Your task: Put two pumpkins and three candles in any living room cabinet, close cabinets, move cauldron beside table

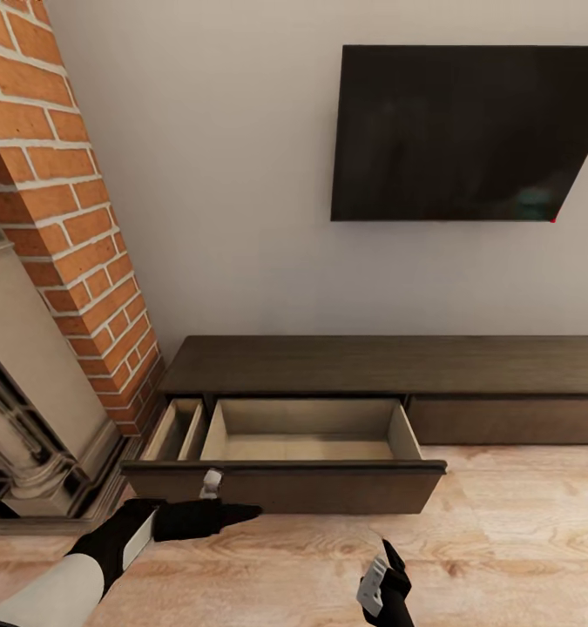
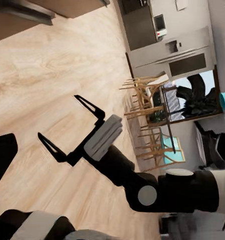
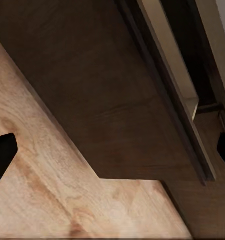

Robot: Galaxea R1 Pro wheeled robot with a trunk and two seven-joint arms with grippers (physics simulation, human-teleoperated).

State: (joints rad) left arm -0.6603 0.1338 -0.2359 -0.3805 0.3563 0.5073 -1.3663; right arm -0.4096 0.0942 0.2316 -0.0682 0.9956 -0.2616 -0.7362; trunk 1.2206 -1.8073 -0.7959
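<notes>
Cabinet: the long, low dark-brown wood console (image 1: pixel 389 366) sits against the pale wall under a black wall-mounted screen (image 1: pixel 468 131). I see its wide drawer (image 1: pixel 307 435) pulled out, pale beige inside and bare, with a narrow side compartment (image 1: pixel 176 428) open next to it.

Pumpkins and candles: I see none of them in my views, so I cannot say where they lie; none is in the open drawer.

Left tool: my left tool (image 1: pixel 228 515) hangs just in front of the drawer's dark front panel (image 1: pixel 285 486), low over the light wooden floor (image 1: pixel 503 540). I cannot tell its opening from here, and I see nothing in it.

Right tool: my right tool (image 2: pixel 72 127) shows in the left wrist view with its two thin black fingers spread wide and nothing between them. It hovers above the floor, apart from the drawer.

Surroundings: a red brick chimney (image 1: pixel 76 226) with a pale stone column (image 1: pixel 19 418) stands left of the console.

Handling, my judgement: the drawer is stiff, handleless wood, best pushed flat on its front. The pumpkins should be light, hard and ribbed, so I would pinch across the body, not the stem. The candles are squat and smooth, likely slippery; I would grip them across the sides.

Stage: drawer ready, loading not begun.
</notes>
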